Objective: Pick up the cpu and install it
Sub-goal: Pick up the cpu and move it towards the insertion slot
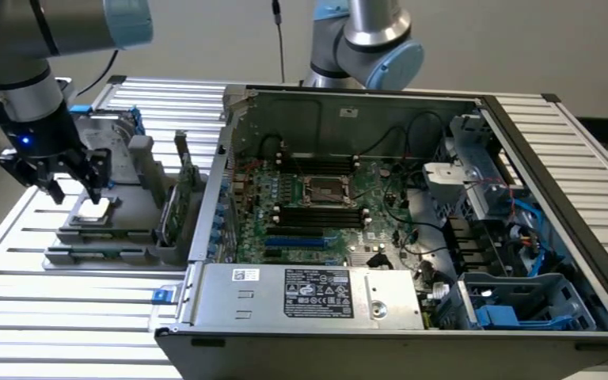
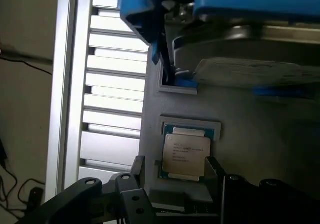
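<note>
Fingers [image 2: 136, 169] of the hand [image 1: 75, 190] stand apart, released and gripping nothing, low over the cpu [image 1: 93, 210] at the exterior view's left. The cpu lies flat in a grey holder [image 1: 77, 231] on the slatted counter [image 1: 61, 317], beside the open computer case [image 1: 410, 317]. In the wrist view it sits between the two fingers.

Has a round, shiny grey arm [image 1: 13, 55] with light blue caps [image 1: 127, 20]. Ends in a black hand [image 1: 75, 190] with two thin black fingers [image 1: 95, 178]. Shows a tiny blue light [image 1: 26, 142] above them.
</note>
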Controlling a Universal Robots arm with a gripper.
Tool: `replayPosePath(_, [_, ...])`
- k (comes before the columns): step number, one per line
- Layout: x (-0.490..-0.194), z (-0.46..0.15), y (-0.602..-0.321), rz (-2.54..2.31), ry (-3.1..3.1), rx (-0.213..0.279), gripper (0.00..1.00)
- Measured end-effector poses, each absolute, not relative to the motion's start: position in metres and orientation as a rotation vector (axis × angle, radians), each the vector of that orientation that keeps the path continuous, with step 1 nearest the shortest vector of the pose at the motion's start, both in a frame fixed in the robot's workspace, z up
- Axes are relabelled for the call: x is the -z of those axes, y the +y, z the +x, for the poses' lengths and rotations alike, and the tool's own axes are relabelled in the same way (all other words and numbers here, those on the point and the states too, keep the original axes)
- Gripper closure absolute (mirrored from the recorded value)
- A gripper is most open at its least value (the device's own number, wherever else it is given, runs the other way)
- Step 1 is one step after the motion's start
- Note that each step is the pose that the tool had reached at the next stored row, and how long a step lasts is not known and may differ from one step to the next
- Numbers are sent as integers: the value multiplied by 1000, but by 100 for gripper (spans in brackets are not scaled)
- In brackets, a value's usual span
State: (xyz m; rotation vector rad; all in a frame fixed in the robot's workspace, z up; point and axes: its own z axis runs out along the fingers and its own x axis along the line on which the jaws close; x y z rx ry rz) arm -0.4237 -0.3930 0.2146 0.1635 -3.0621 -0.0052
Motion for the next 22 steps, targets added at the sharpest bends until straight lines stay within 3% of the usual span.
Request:
replayPosePath(14, [-212, -409, -400, 164, -3062, 16, 40])
replayPosePath(16, [-212, -409, -398, 164, -3062, 16, 34])
replayPosePath(18, [-211, -409, -396, 164, -3062, 16, 34])
replayPosePath(19, [-209, -409, -394, 164, -3063, 16, 27])
replayPosePath(22, [-204, -409, -390, 164, -3062, 16, 27])
